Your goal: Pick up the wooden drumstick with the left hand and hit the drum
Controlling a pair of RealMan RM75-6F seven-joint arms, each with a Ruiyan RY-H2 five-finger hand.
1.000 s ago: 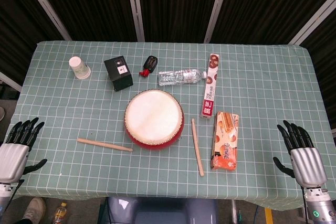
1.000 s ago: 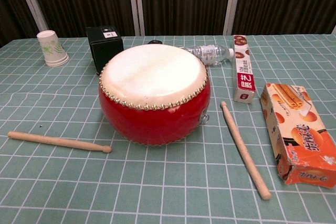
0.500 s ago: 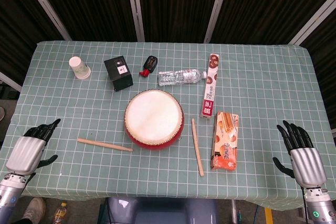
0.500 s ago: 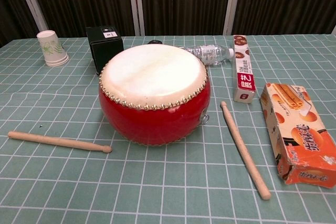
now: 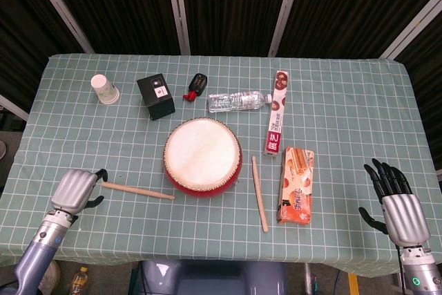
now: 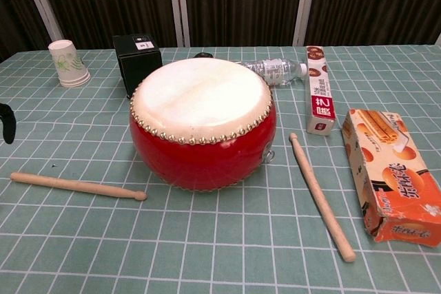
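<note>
Head view, table inventory. Left hand: over front-left area of table, fingers loosely curled, holding nothing, just beside butt end of wooden drumstick. Drumstick: flat on cloth, left of drum, tip toward it. Drum: red, upright, near table centre. Second drumstick: right of drum. Right hand: at front-right edge, fingers spread, empty.

The desk, covered in a green checked cloth, carries a red drum, two wooden drumsticks, a paper cup, a black box, a water bottle and two snack boxes.
</note>
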